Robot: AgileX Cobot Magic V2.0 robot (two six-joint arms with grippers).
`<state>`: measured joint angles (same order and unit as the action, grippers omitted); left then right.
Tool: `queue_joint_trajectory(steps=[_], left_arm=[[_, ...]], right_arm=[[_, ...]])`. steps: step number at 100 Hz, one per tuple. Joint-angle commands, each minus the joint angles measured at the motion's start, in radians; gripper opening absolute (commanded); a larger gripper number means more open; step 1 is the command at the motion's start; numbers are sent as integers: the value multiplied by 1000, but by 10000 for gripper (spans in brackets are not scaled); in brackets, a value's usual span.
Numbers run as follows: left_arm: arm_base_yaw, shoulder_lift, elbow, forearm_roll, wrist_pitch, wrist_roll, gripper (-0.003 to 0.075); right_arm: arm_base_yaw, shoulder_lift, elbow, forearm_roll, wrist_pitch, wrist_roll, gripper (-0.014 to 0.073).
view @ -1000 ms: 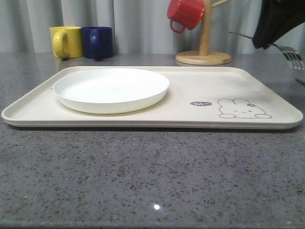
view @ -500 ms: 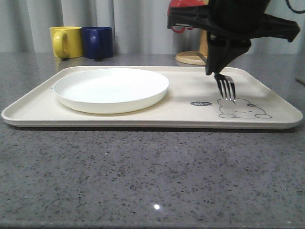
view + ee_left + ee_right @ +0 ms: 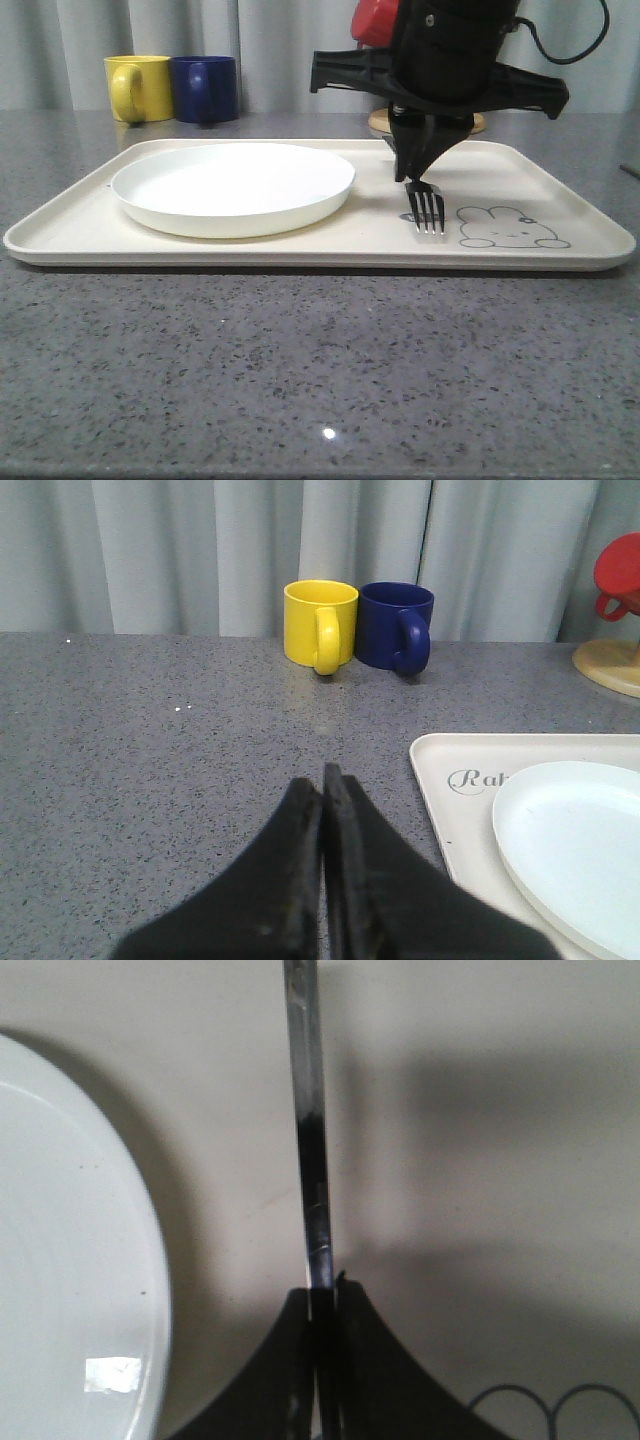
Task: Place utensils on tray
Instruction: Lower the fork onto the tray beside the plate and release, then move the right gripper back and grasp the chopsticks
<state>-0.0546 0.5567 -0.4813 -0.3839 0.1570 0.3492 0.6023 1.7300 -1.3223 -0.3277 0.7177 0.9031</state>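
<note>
My right gripper (image 3: 411, 172) is shut on the handle of a silver fork (image 3: 428, 211) and holds it over the cream tray (image 3: 300, 258). The fork slopes with its tines down and toward the camera. The tines are at the tray's floor between the white plate (image 3: 233, 185) and the rabbit drawing (image 3: 508, 228); I cannot tell whether they touch. In the right wrist view the fork handle (image 3: 310, 1150) runs straight out from my shut right gripper (image 3: 325, 1295) above the tray (image 3: 480, 1160). My left gripper (image 3: 322, 780) is shut on nothing, over the grey table beside the tray (image 3: 450, 810).
A yellow mug (image 3: 138, 88) and a dark blue mug (image 3: 205, 88) stand at the back left. A wooden mug tree (image 3: 385, 122) with a red mug (image 3: 375, 20) stands behind the tray. The plate (image 3: 70, 1260) lies close beside the fork.
My right arm has carried the fork in from the far right, leftward and lower, from above the rabbit drawing to just left of it.
</note>
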Motion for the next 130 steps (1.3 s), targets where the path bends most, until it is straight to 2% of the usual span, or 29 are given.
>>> queue_joint_trajectory(steps=[1,31,57,71,98,117,130], left_arm=[[2,1,-29,-11,-81,-10,-18],[2,1,-29,-11,-81,-10,-18],[2,1,-29,-11,-81,-10,-18],[2,1,-29,-11,-81,-10,-18],[2,1,-29,-11,-81,-10,-18],[2,1,-29,-11,-81,-10,-18],[2,1,-29,-11,-81,-10,-18]], right_arm=[[-3,-33,-36,-22,-45,6,-18],[-3,-12,-36,-4,-48,6,1],[-3,-12,-36,-4,-48,6,227],[-3,-12,-36,-3,-48,6,304],[-13,-83,-36,4,-22,-7,315],[-87,-186,-36,8,46,-126,315],[-190,-244,-36,40,119,-268,315]])
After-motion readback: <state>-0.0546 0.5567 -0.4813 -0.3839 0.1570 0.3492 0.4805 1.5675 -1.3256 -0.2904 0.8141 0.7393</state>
